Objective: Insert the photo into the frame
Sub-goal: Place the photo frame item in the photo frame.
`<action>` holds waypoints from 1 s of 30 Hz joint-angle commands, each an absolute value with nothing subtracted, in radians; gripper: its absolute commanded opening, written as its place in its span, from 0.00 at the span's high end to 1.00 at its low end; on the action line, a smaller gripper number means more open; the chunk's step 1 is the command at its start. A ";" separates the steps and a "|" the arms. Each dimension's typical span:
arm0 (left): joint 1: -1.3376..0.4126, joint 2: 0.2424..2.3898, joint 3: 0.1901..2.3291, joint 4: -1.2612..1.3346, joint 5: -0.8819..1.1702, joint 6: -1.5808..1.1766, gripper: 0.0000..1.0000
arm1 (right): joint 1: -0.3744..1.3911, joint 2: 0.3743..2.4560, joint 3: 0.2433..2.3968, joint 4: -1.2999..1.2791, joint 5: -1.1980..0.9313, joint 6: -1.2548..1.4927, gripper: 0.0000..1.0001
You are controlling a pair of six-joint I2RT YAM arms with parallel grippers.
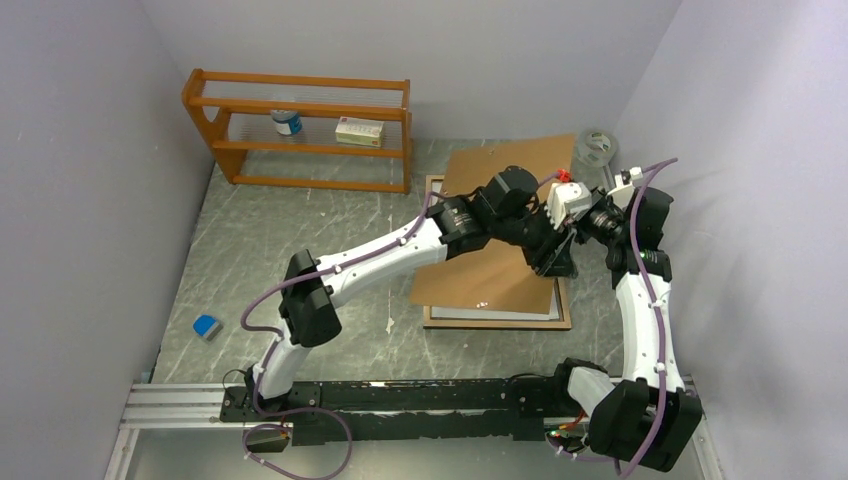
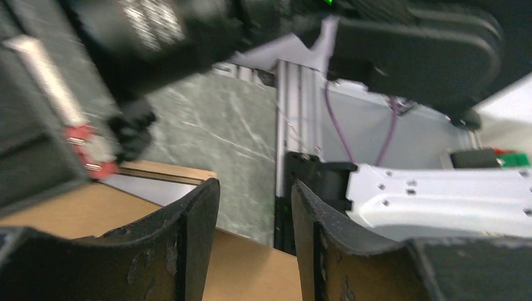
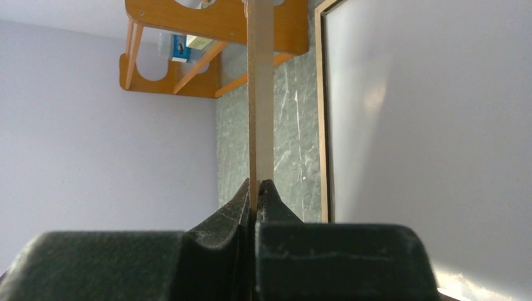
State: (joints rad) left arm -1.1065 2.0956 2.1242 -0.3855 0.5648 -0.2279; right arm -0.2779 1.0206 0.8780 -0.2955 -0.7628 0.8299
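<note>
**Backing board held over the frame.** The right gripper (image 3: 257, 183) is clamped on the edge of the plain brown backing board (image 1: 480, 282). This is a thin, stiff, matt sheet, seen edge-on in the right wrist view and slanting across the frame (image 1: 497, 323). The left gripper (image 2: 254, 183) hangs just above the same board, jaws apart, with nothing between them.

The frame lies flat on the grey marbled table (image 1: 300, 230). It is a narrow, rigid rectangular rim with its light wood-coloured reverse upward. Inside the rim shows a smooth white surface, probably the photo (image 3: 426, 125) lying face down. No printed side is visible to confirm this.

By judgement, the photo is light, thin and limp, easily creased or dented at the corners, and smooth enough to slide. Flat in the recess it offers no free edge, so it is better nudged at its border or pressed level than pinched mid-sheet. The frame is light yet stiff and may shift on the smooth table if pushed.

An orange-brown wooden shelf rack (image 1: 300, 130) stands at the far left.
</note>
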 commanded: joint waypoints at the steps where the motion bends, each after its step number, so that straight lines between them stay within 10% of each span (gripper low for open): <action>1: -1.065 2.144 2.192 -0.438 0.362 -0.250 0.48 | -0.269 0.973 0.897 -0.260 -0.814 0.853 1.00; 15: -1.011 2.037 2.057 -0.358 0.478 -0.280 0.36 | -0.264 1.023 0.932 -0.279 -0.789 0.817 1.00; 22: -0.947 1.863 1.837 -0.389 0.304 -0.315 0.16 | -0.268 1.188 1.046 -0.360 -0.928 0.638 1.00; 30: -0.748 1.738 1.596 -0.503 0.145 -0.469 0.17 | -0.274 1.363 1.130 -0.406 -1.008 0.469 1.00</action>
State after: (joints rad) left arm -0.8497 1.8179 1.6772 -0.4377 0.2584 -0.3725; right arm -0.2676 1.3170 1.0595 -0.4057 -0.9054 0.5663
